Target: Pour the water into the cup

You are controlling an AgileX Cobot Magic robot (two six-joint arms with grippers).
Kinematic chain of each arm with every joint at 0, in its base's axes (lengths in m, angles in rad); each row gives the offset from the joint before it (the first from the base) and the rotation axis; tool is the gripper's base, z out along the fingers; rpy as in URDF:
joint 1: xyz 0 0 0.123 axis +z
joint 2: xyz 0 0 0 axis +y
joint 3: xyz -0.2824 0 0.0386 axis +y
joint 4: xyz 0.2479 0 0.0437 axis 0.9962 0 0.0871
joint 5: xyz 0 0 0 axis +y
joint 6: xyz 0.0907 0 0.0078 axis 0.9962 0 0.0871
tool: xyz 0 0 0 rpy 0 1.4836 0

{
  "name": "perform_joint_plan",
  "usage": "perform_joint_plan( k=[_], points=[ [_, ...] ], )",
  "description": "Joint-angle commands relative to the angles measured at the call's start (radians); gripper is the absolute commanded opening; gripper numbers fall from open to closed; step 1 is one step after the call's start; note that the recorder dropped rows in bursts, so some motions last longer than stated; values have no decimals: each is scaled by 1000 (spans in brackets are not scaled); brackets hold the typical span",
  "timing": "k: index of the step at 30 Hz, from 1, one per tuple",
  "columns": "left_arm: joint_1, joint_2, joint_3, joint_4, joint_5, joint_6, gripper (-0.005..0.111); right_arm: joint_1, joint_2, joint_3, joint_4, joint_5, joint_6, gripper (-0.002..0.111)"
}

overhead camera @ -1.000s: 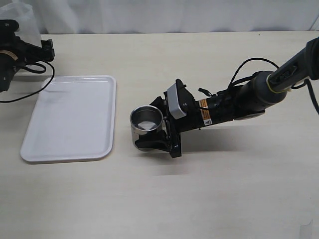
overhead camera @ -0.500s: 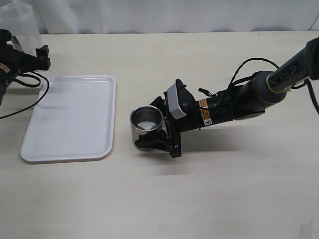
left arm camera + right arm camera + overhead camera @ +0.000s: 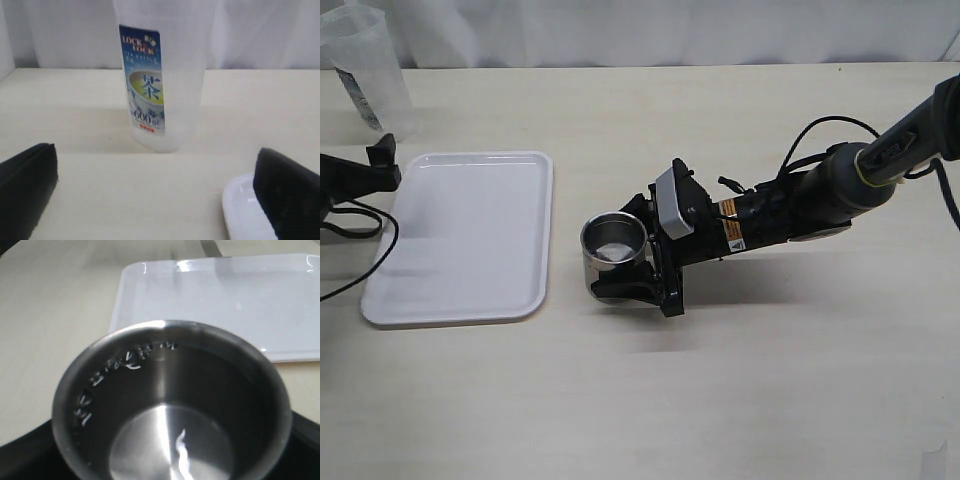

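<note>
The cup (image 3: 614, 240) stands upright on the bench (image 3: 770, 400) in the centre of the exterior view, just beside the lower right corner of the white tray (image 3: 460, 240). The right pincer (image 3: 616, 252) is clenched on the cup, with one finger on each side of it. A shiny glint in the bottom of the cup, seen in the right wrist view, indicates a shallow pool of water (image 3: 176, 447). Treat the cup as rigid and light, with a smooth brushed-steel wall that is likely to slip. Grip it across the diameter at mid-height and keep it level, because the liquid will shift. Water drops cling to the inner wall of the cup. The left pincer (image 3: 160, 200) is released at the left edge of the exterior view, its fingers well apart and holding nothing. It faces the translucent beaker (image 3: 165, 90), which stands upright in the upper left corner, apart from the tray. The beaker label (image 3: 144, 80) reads "LOCK LOCK", a large "茶" and "600 ml". Expect thin plastic that is light, flexes under pressure and tips easily, so take it round the mid-body. You cannot tell whether the beaker holds liquid.
</note>
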Motion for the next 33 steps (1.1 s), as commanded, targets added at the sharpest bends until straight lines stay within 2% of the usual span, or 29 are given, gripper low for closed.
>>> perform_joint_plan(
  k=[1,5,10,22,33],
  points=[
    [3,-28,45,-12,-30,0,105,0,-8,-5,7,-17,1,4],
    [3,-46,59,0,-30,-3,105,0,-8,-5,11,-17,-8,4],
    [3,-48,59,97,-30,-30,105,0,-8,-24,11,-14,-8,4],
    [3,-48,57,93,-30,-30,105,0,-27,-44,48,-27,5,4],
    [3,-48,57,93,-30,-30,105,95,-38,-179,42,-4,151,4]
  ],
)
